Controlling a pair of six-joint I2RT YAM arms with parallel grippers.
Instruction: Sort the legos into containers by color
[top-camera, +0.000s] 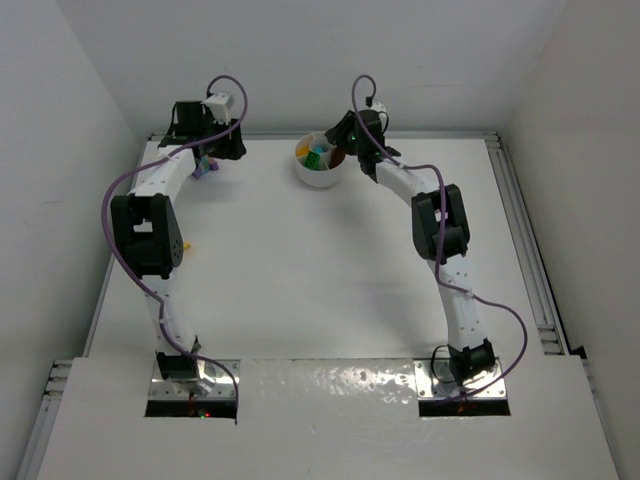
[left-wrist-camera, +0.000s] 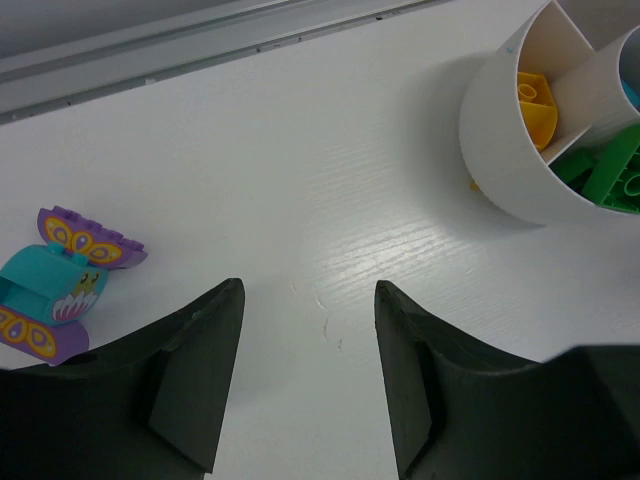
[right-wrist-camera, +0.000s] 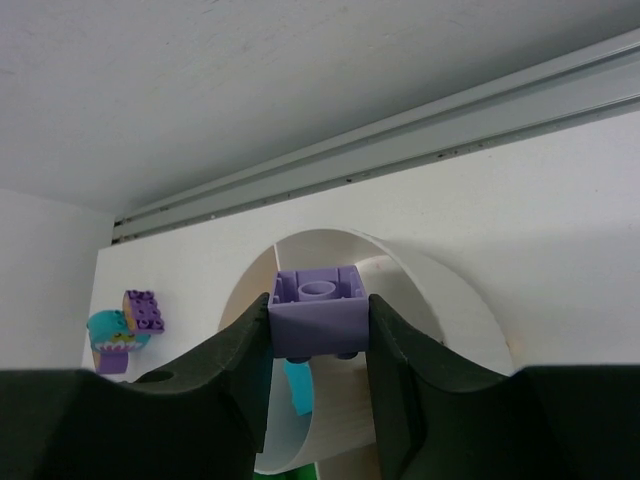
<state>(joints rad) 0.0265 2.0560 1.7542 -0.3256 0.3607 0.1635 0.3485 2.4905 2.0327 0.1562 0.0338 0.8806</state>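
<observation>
Table (right-wrist-camera: 560, 250): wrist alone shows right claw (right-wrist-camera: 319, 335) gripping brick (right-wrist-camera: 318, 298).

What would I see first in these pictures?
The right gripper pinches a purple brick over the round white dish at the table's far edge. In the dish lie a yellow brick and green bricks. Far left, a purple-and-teal butterfly piece sits on the table by the open left gripper.

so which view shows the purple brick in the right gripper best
The right wrist view: the purple brick sits centre frame, pinched in the right gripper over the white dish. From the top view it cannot be made out. The left wrist view misses it.
</observation>
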